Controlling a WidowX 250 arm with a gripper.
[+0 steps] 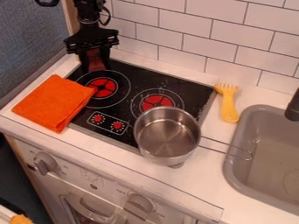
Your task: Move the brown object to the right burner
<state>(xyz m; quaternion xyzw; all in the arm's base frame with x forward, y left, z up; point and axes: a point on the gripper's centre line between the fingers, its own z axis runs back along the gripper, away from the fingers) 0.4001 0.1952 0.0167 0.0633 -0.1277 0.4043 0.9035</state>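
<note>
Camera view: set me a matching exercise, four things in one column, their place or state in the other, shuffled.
Things
1. Brown object
2. Orange cloth
3. Metal pot
4. Yellow fork

Place or state
A. On the counter, prongs toward the tiled wall
B. Overlapping the front edge of the stovetop
C. Between the fingers of the gripper
D. Folded, lying flat

Pairs: 1-C, 2-D, 3-B, 4-A

- Can see gripper at upper left, with brown object between 2 fingers.
- Can see steel pot near right burner, with handle toward sink.
- Can see orange cloth and yellow fork.
</note>
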